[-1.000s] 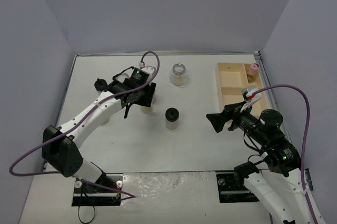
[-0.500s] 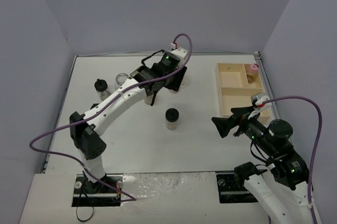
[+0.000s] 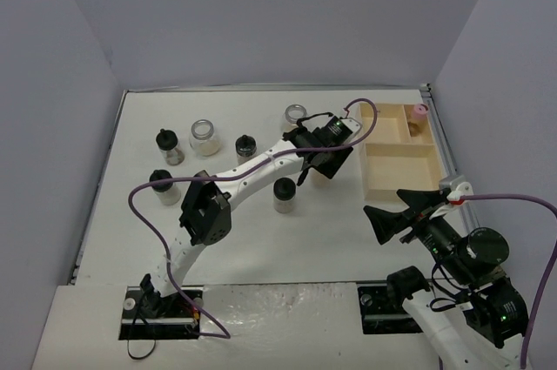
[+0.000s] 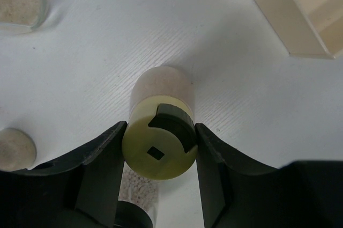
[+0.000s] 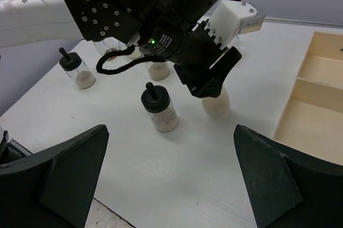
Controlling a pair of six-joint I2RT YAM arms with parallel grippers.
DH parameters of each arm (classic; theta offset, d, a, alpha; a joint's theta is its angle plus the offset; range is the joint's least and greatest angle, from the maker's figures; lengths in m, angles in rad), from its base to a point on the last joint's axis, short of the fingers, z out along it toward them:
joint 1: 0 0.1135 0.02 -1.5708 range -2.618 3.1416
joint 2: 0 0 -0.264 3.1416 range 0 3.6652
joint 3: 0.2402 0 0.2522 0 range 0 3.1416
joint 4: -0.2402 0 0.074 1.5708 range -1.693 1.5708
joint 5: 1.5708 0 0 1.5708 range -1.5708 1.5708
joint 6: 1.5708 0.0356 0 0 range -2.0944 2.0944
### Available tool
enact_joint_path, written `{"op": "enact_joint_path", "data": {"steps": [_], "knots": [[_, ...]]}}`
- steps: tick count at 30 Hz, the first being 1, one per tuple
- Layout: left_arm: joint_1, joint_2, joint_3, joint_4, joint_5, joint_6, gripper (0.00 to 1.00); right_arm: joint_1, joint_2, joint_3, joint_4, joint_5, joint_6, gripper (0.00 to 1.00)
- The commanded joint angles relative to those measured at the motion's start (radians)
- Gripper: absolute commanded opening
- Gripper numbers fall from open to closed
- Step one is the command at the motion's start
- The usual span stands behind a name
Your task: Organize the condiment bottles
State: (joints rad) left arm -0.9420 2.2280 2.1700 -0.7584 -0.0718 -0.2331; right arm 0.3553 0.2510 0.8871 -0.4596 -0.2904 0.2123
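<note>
Left arm (image 3: 261, 165) reaches diagonally across the table (image 3: 174, 239), its end effector (image 4: 159, 129) clamped on the yellow-capped jar (image 4: 158, 155) near the tray (image 3: 364, 152). The right end effector (image 3: 399, 210) hangs with its fingers spread wide, holding nothing.

No writing, number, brand mark or sign can be read in any view. The jars (image 3: 284, 198), the yellow-capped jar (image 4: 158, 155) at the centre of the left wrist view among them, and the wooden tray (image 3: 400, 174) show no legible lettering.
</note>
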Motion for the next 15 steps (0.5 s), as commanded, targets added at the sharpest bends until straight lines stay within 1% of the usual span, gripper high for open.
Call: {"op": "enact_joint_path", "data": {"steps": [1, 3, 5, 7, 9, 13, 15], "knots": [[0.004, -0.02, 0.067, 0.037, 0.044, -0.021, 0.15, 0.004, 0.013, 0.023, 0.014, 0.029, 0.014, 1.0], [0.005, -0.016, 0.057, 0.041, 0.044, -0.02, 0.31, 0.004, 0.017, 0.023, 0.007, 0.036, 0.013, 1.0], [0.007, -0.02, 0.034, 0.057, 0.052, -0.02, 0.4, 0.004, 0.034, 0.021, 0.003, 0.04, 0.01, 1.0], [0.008, -0.021, 0.017, 0.067, 0.065, -0.017, 0.47, 0.002, 0.04, 0.02, 0.002, 0.04, 0.009, 1.0], [0.009, -0.019, 0.01, 0.072, 0.072, -0.014, 0.6, 0.004, 0.048, 0.021, 0.004, 0.045, 0.009, 1.0], [0.011, -0.024, 0.012, 0.065, 0.072, -0.011, 0.72, 0.002, 0.063, 0.026, 0.005, 0.052, 0.009, 1.0], [0.014, -0.036, 0.006, 0.065, 0.071, -0.011, 0.83, 0.002, 0.073, 0.03, 0.005, 0.05, 0.007, 1.0]]}}
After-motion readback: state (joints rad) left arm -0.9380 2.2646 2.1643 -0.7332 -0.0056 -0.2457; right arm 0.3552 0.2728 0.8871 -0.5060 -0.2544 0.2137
